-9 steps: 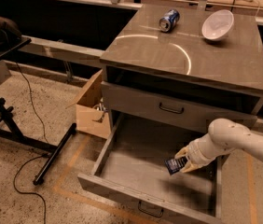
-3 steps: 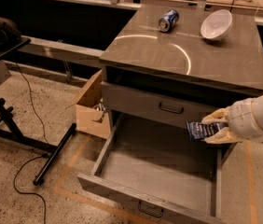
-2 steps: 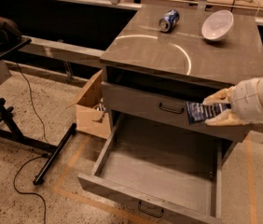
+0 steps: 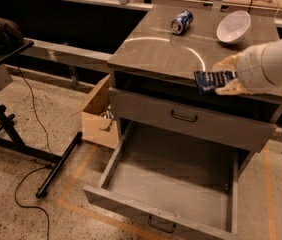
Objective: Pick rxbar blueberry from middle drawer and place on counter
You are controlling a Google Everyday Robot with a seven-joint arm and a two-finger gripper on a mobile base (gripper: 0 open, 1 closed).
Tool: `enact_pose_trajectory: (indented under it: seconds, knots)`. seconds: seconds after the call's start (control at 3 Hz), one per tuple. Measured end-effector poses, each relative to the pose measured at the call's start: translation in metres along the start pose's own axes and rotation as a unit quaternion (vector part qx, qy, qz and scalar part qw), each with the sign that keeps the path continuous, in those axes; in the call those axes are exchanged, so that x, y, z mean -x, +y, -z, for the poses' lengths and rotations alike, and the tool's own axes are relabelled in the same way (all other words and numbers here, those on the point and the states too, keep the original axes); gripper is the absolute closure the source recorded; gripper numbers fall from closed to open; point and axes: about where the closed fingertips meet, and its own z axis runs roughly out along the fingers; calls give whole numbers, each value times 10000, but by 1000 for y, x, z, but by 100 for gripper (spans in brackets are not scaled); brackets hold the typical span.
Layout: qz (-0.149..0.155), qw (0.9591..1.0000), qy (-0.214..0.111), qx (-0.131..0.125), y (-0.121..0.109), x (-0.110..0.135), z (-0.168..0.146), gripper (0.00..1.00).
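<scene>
Rxbar blueberry (image 4: 212, 80) clamped in tool (image 4: 228, 77), already out of middle drawer (image 4: 176, 180), at worktop (image 4: 156, 54) front edge; setting down left.

The arm (image 4: 276, 64) is a thick, smooth, rounded tube of off-white casing, brightest along its upper curve and shaded greyer along its underside. Its blunt wrist end carries the tool (image 4: 223, 78), which sits just above the front edge of the worktop (image 4: 156, 54), towards the worktop's right side. The tool has two stubby fingers (image 4: 227, 63), one above the other, in a tan, yellowish-beige material with a rough, mottled look, duller and darker than the pale casing behind them.
</scene>
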Motion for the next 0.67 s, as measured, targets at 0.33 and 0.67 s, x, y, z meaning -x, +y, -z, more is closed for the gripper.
enact_pose_trajectory:
  seconds: [0.33, 0.67]
  knots:
    - [567, 9965, 282, -538, -58, -13, -25, 100]
    - [681, 9938, 247, -840, -91, -24, -47, 100]
